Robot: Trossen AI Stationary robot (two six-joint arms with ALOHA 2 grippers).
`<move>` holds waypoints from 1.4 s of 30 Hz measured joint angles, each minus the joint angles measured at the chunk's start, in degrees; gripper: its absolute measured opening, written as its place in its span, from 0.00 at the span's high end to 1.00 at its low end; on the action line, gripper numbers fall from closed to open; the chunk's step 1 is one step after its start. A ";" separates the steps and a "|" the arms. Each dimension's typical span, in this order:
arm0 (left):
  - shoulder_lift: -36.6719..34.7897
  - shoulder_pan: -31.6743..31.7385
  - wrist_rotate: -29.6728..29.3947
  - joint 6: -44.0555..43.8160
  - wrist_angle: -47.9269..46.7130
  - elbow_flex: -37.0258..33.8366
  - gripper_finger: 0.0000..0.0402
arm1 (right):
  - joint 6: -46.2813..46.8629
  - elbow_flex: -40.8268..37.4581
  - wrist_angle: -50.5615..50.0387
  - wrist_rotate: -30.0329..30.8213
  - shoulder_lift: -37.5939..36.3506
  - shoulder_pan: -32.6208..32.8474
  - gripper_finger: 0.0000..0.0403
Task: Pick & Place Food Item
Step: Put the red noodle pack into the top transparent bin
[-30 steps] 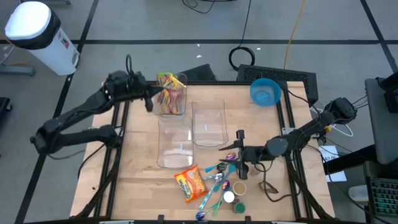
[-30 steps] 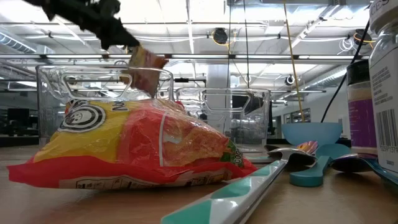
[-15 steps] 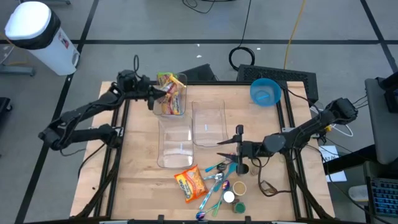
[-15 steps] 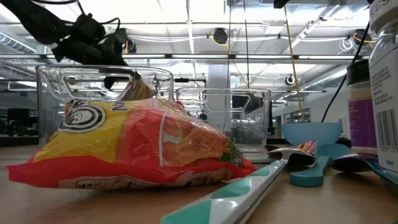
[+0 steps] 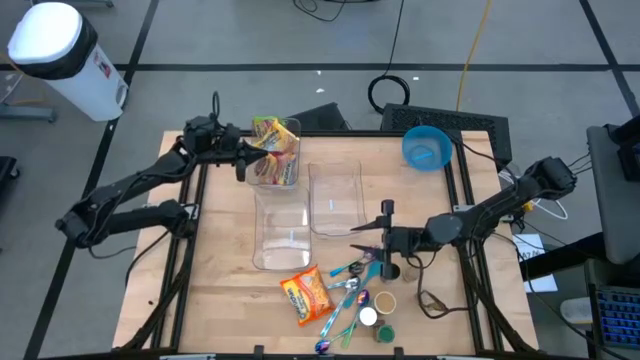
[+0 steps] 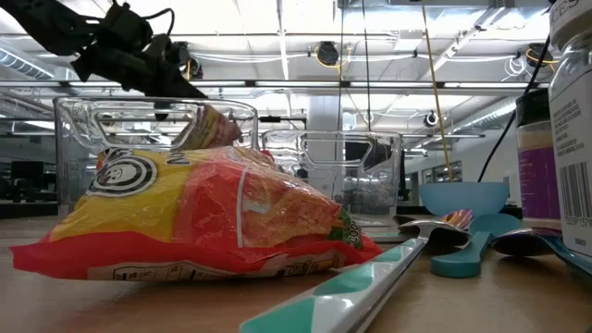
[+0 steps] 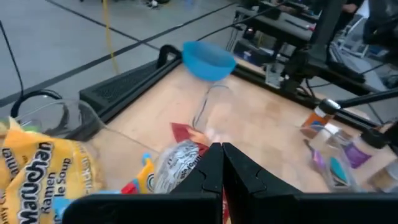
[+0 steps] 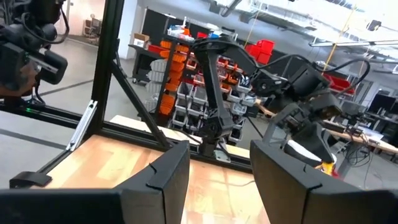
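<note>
A small silver-and-red snack packet (image 7: 180,163) is inside the far-left clear container (image 5: 276,152), beside yellow ramen packets (image 7: 34,171). In the low view the packet (image 6: 217,125) sits below the container's rim. My left gripper (image 7: 222,148) is shut on it at the container's left wall (image 5: 243,160). My right gripper (image 8: 219,163) hovers open over the spoons (image 5: 350,282) at the table's right, with nothing between its fingers. An orange-yellow snack bag (image 5: 305,293) lies flat on the table near the front. My left gripper pinches one end of the snack packet (image 7: 198,154) between its two shut fingers. The fingers come in from the table's left, slanting slightly down over the container's rim. The packet hangs tilted inside the container. Its lower end is hidden, so whether it rests on anything I cannot tell.
Two more clear containers (image 5: 280,230) (image 5: 335,196) stand mid-table, with nothing showing in them. A blue bowl (image 5: 428,147) sits at the far right. Small jars (image 5: 380,318) stand beside the spoons near the front edge. Black frame rails (image 5: 190,240) run along both table sides.
My left gripper has sunk and rolled, staying shut. The snack packet has gone with it, from above the far-left container's rim to down inside the container. My right arm has shifted slightly toward the table's back.
</note>
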 joint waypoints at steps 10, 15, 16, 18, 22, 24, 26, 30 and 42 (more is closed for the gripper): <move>-1.06 0.52 -2.84 3.85 -4.88 0.02 1.00 | -0.27 0.00 -1.13 0.01 -0.68 0.01 0.60; 1.51 0.65 -12.78 6.62 -9.14 0.02 1.00 | -1.32 0.00 -1.15 0.02 -0.68 -0.54 0.60; 1.90 0.65 -14.15 7.03 -9.51 0.02 1.00 | -1.32 0.00 -1.15 0.01 -0.68 -0.79 0.60; 2.66 0.65 -16.67 7.68 -10.24 0.02 1.00 | -1.29 0.00 -1.36 0.02 -0.68 -1.32 0.60; 3.86 0.63 -22.39 9.41 -11.05 0.10 1.00 | 0.23 0.00 -2.01 0.01 -0.70 -2.45 0.60; 4.22 0.65 -26.49 9.73 -12.27 0.11 1.00 | 0.80 0.00 -2.16 0.02 -0.70 -2.70 0.60; 4.36 0.64 -30.20 9.37 -12.86 0.11 1.00 | 1.58 0.00 -2.20 0.01 -0.70 -2.94 0.60; 4.36 0.60 -36.10 6.90 -13.27 0.10 0.96 | 1.83 0.00 -2.20 0.00 -0.70 -2.95 0.60; 3.76 -2.10 -37.64 5.03 -18.10 2.37 0.43 | 3.22 0.00 -2.63 -0.02 -0.70 -2.86 0.60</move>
